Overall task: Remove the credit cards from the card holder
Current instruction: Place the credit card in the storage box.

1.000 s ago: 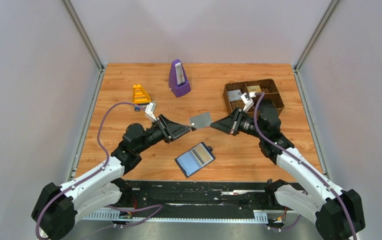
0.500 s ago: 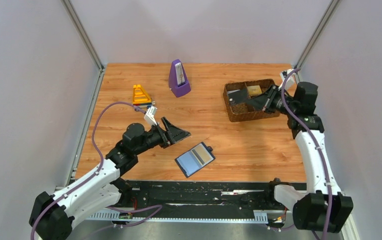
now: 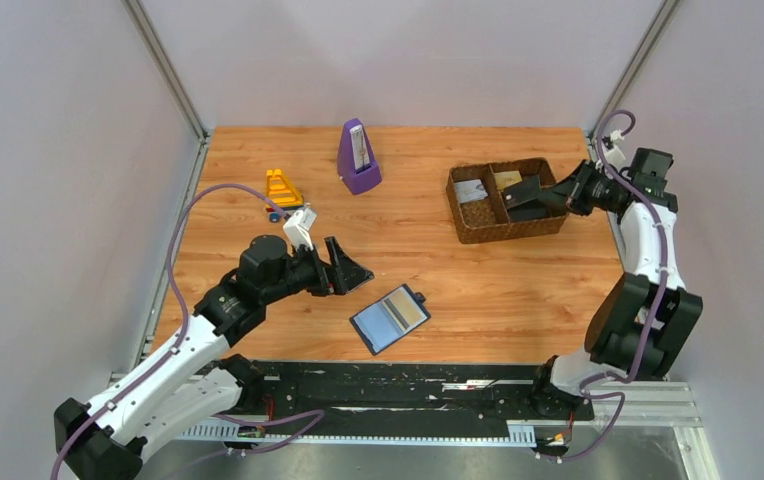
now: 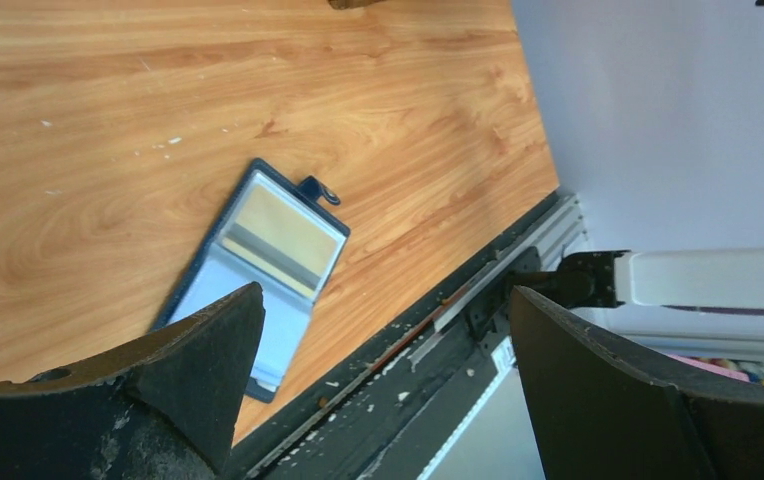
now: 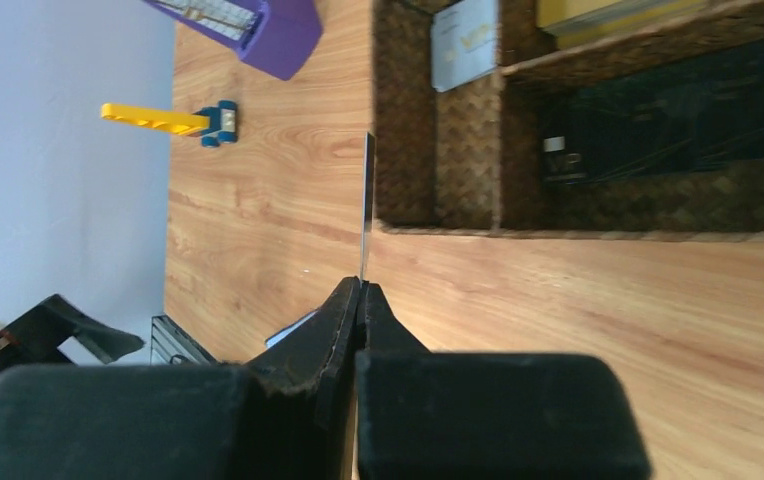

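right gripper (image 5: 361,290) brought card (image 5: 366,200) over basket (image 3: 506,237) | left gripper (image 4: 386,300) spread near holder (image 3: 390,318)

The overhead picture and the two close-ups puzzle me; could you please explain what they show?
Two robot arms are mounted at the front edge of a wooden table. The overhead picture looks down from behind them; each close-up comes from a camera on one wrist. On the table lie an open card holder, a purple metronome, a yellow toy and a brown basket holding cards. The left fingers stand wide open near the card holder, holding nothing. The right fingers pinch a thin grey card at the basket.
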Controlling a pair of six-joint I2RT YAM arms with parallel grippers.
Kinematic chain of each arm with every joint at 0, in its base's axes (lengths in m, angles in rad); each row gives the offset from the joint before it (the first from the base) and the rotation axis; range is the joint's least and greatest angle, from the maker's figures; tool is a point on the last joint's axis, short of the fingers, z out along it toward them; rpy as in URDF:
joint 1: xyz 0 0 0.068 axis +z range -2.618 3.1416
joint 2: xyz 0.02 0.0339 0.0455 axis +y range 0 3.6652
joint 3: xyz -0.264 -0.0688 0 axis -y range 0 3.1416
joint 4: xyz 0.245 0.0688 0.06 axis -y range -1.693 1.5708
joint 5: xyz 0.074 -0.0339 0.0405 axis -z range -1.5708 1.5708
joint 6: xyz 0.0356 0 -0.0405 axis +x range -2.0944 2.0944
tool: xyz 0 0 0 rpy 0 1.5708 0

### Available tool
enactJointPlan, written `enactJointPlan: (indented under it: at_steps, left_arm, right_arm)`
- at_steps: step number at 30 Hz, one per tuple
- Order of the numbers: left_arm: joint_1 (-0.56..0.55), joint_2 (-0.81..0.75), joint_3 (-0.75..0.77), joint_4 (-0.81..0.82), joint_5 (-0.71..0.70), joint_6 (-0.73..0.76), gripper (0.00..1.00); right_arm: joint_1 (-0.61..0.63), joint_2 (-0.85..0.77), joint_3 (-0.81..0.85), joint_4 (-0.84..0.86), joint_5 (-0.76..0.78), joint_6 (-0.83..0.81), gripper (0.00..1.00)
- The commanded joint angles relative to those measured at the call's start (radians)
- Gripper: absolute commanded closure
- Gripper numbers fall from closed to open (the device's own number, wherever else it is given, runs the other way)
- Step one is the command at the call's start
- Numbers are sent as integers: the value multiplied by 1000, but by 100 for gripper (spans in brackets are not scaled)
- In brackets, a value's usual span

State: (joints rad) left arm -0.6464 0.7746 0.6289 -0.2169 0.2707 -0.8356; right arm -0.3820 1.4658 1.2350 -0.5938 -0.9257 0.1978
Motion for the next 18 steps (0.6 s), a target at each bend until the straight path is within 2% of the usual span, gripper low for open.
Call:
enactJointPlan:
  at_steps: [1,10,18]
  left_arm:
    - [-2,-24,71,-79,-48,120,0]
    - [-1,13,145,-131,-116,182,0]
    - [0,42,152,-110,-170,174,0]
  right_arm:
    - [-27,105,104,-76,19,-147,100]
    - [-29,329,237,-149,152,-236,100]
    - [-27,467,342,-183,142,-270,100]
